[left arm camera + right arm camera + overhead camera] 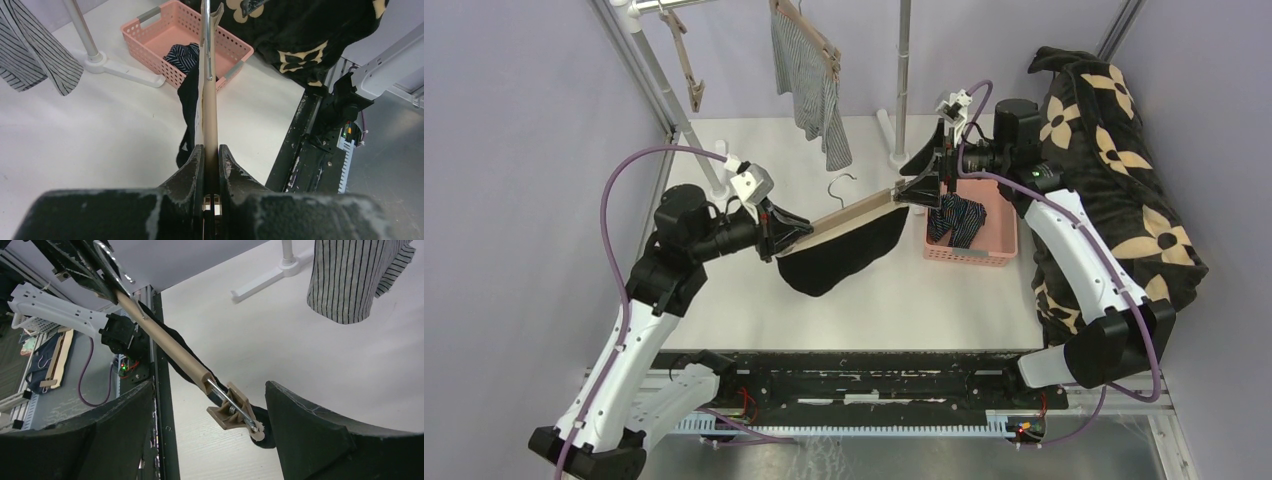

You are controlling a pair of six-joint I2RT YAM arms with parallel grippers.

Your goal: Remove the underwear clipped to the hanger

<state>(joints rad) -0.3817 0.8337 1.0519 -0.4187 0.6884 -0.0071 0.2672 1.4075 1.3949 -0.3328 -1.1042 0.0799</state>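
Top external view: black underwear droops, soft and rounded, from a tan wooden hanger above the table, where the left gripper pinches one bar end. Only the right wrist view shows the tan clip biting the cloth, between the right gripper's widely spread fingers. A navy striped pair lies in the pink perforated basket.

3 underwear pairs; 3 hangers; 1 basket; 1 blanket; 2 hands.

No legible text, labels, brands, numbers or signs on anything in all three views.
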